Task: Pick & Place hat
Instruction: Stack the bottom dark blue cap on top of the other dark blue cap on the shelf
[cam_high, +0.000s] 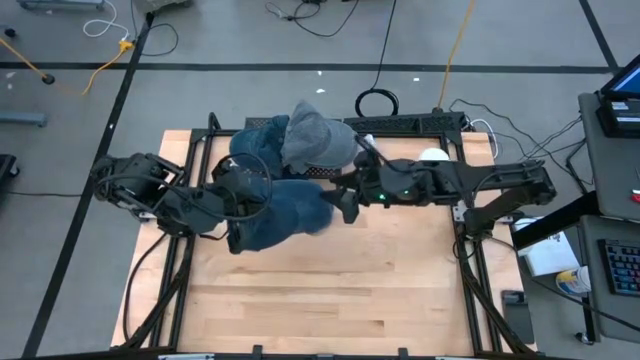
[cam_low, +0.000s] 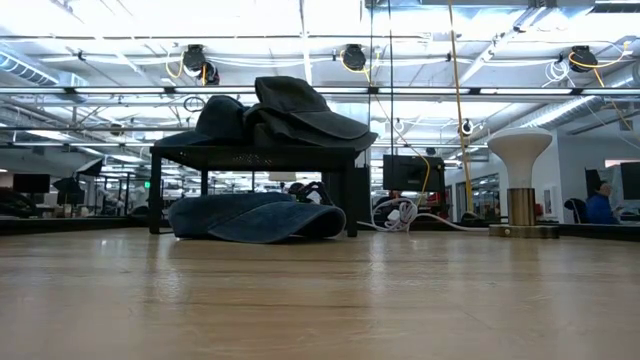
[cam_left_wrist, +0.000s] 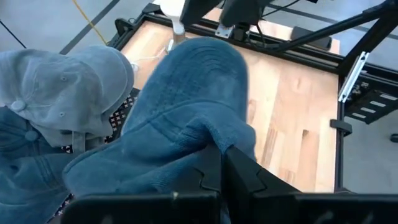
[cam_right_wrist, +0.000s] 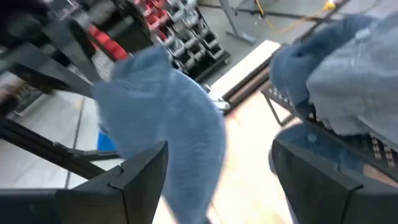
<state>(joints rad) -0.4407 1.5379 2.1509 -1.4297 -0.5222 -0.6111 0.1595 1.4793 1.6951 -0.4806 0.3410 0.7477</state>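
A blue terry-cloth bucket hat (cam_high: 285, 212) is held in the air above the pale wooden table (cam_high: 330, 290), in front of a low black wire-mesh rack (cam_low: 255, 155) that stands along the table's far edge. The left gripper (cam_left_wrist: 217, 163) has its two dark fingers pressed together on the back of the hat's crown, pinching the cloth at the hat's left side; in the left wrist view the crown's cloth folds up over the fingertips. The right gripper (cam_high: 345, 205) hangs just right of the hat with its fingers spread wide, holding nothing; in the right wrist view the hat's blue brim (cam_right_wrist: 168, 118) shows beyond the two open fingers.

On top of the rack sit a grey baseball cap (cam_high: 315, 138) and a folded denim hat (cam_high: 262, 135), touching each other. A white mushroom-shaped lamp on a brass base (cam_low: 520, 180) stands at the far right of the table, well apart from the hats.

The near half of the table is bare wood from the left edge to the right edge, bounded by the black frame rails at both sides.
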